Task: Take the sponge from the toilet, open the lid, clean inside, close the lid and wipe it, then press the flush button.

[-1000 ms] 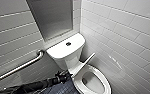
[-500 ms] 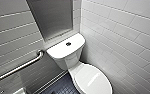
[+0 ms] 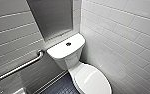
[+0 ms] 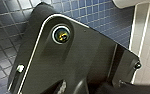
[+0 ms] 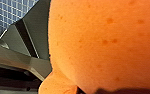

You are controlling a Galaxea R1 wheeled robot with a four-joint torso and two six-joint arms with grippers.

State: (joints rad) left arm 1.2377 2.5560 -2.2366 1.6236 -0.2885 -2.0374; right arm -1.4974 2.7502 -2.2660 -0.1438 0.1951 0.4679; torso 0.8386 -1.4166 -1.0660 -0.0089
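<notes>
Right gripper [image 5: 108, 90]: closed on the sponge [image 5: 103, 42]. The orange, pitted sponge sits hard up against the right wrist camera, and only a dark sliver of the gripper shows against it. Blue-tiled floor [image 5: 13, 12] lies well behind the sponge, so it is carried clear of any surface.

Left gripper: cannot tell if open or closed. The left wrist view gives the robot's own dark plate, with blue floor tiles and a strip of white wall tile past it.

The toilet [image 3: 73, 57], from the head view:
- The lid [image 3: 93, 80] is down flat over the bowl, white and glossy, with a streak of light across it.
- The tank [image 3: 63, 48] stands behind the lid, set into the corner, its flat top bare but for the flush button [image 3: 68, 44] (small, dark, round, about mid-top).
- A grey recessed panel [image 3: 53, 17] is on the wall directly above the tank.
- A metal grab bar [image 3: 18, 67] runs along the wall to the left of the toilet, its near end bending into the wall just beside the tank.
- White wall tiles [image 3: 121, 37] run close along the toilet's right side.
- Dark floor shows at the left foot of the bowl.
</notes>
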